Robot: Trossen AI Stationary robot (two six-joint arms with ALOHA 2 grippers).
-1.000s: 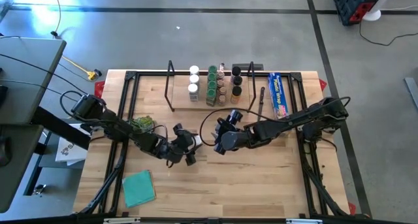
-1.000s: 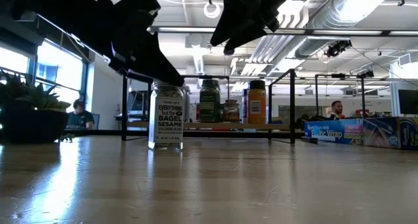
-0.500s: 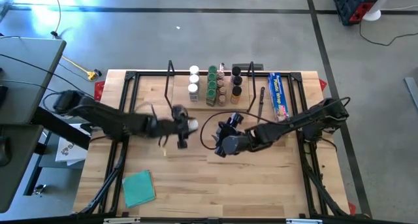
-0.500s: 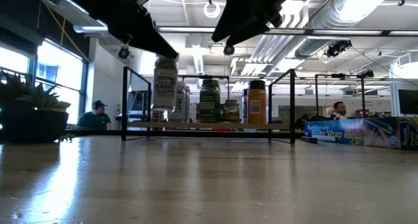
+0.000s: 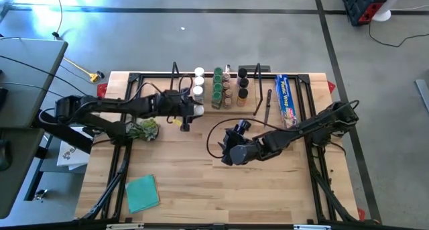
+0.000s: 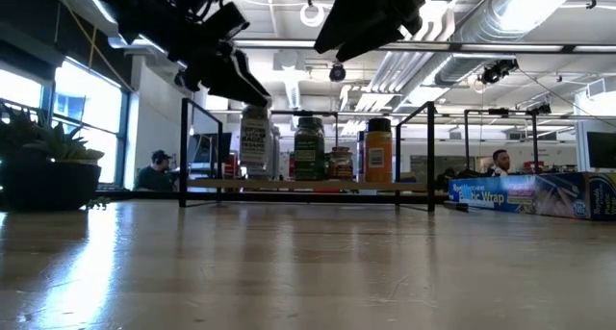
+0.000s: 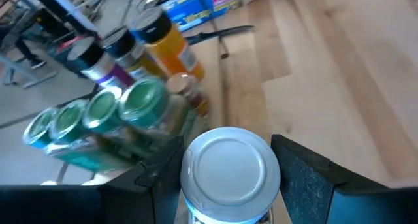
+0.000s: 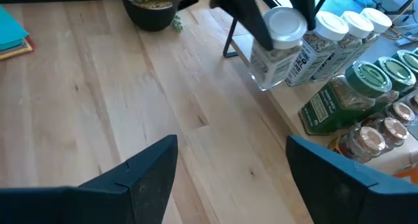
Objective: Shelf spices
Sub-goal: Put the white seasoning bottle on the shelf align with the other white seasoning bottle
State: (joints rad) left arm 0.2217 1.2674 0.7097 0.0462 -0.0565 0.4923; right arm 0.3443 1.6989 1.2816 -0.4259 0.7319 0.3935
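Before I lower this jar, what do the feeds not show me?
- High view: left pincer covers the held white-lidded jar; its spot on the shelf is unclear.
- Low view: the jar's base sits level with the board; touching or not, unclear.
- Left wrist view: lower label cut off by the edge.

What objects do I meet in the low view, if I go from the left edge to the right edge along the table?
Potted plant → white-lidded jar held by the left gripper at the shelf → green-lidded jar → small brown jars → orange jar → blue wrap box.
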